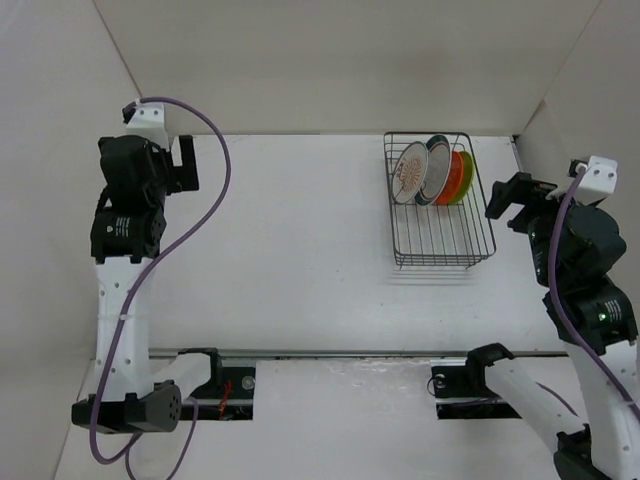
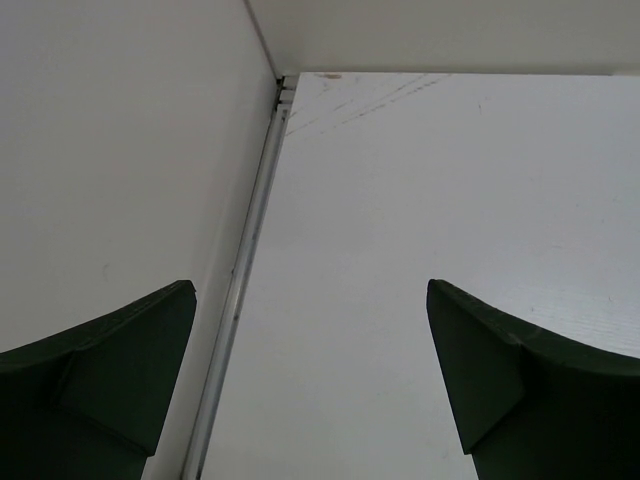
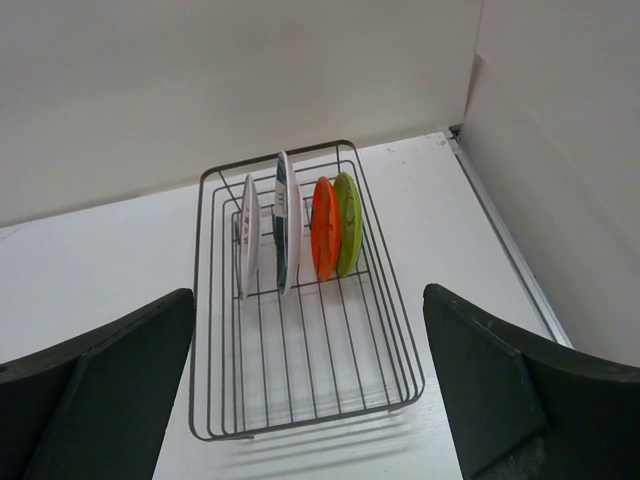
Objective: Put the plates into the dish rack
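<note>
The dark wire dish rack (image 1: 445, 240) stands at the table's back right. Four plates stand on edge in its far end, left to right: the sunburst plate (image 1: 409, 171), the teal-rimmed plate (image 1: 436, 168), the orange plate (image 1: 456, 178) and the lime green plate (image 1: 467, 176). In the right wrist view the rack (image 3: 300, 390) lies ahead, holding the sunburst (image 3: 248, 238), teal-rimmed (image 3: 285, 220), orange (image 3: 324, 228) and green (image 3: 347, 222) plates. My right gripper (image 1: 508, 205) is open and empty, just right of the rack; its wrist view (image 3: 308, 300) shows this too. My left gripper (image 1: 187, 160) is open and empty at the far left; its wrist view (image 2: 311, 290) shows this too.
White enclosure walls stand close on the left (image 2: 120, 180), the back and the right (image 3: 560, 150). A metal strip (image 2: 250, 260) runs along the foot of the left wall. The rack's near half holds nothing.
</note>
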### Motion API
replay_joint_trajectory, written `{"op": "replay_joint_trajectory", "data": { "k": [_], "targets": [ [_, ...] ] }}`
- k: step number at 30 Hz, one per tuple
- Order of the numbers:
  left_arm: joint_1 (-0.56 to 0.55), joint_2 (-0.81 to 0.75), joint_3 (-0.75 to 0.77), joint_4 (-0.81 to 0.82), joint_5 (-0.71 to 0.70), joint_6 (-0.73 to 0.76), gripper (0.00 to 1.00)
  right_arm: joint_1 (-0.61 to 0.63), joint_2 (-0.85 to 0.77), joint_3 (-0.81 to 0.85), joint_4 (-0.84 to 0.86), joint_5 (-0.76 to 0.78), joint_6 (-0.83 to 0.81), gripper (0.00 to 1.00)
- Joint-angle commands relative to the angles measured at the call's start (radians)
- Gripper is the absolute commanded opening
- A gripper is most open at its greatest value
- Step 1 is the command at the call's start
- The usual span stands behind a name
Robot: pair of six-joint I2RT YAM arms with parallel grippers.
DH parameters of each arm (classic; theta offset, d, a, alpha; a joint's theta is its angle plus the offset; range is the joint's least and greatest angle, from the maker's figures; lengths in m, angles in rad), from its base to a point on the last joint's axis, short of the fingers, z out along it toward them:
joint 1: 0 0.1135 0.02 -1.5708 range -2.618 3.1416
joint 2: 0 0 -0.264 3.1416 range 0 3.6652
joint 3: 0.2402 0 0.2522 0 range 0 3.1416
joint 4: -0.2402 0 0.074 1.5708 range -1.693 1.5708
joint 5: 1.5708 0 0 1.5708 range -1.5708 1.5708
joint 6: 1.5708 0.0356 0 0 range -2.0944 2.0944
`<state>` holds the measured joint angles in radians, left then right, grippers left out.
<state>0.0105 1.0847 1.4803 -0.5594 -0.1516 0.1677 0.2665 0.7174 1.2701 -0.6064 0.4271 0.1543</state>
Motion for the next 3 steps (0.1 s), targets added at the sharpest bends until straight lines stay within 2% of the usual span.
{"op": "replay_joint_trajectory", "data": {
  "k": [1,3],
  "targets": [
    [0.003,-0.022,0.002,0.021,-0.002,-0.008,1.00,0.023,-0.007,0.003,0.001,0.054,0.005,1.00],
    [0.003,-0.022,0.002,0.021,-0.002,-0.017,1.00,0.033,-0.007,0.003,0.000,0.064,0.005,1.00]
  ]
}}
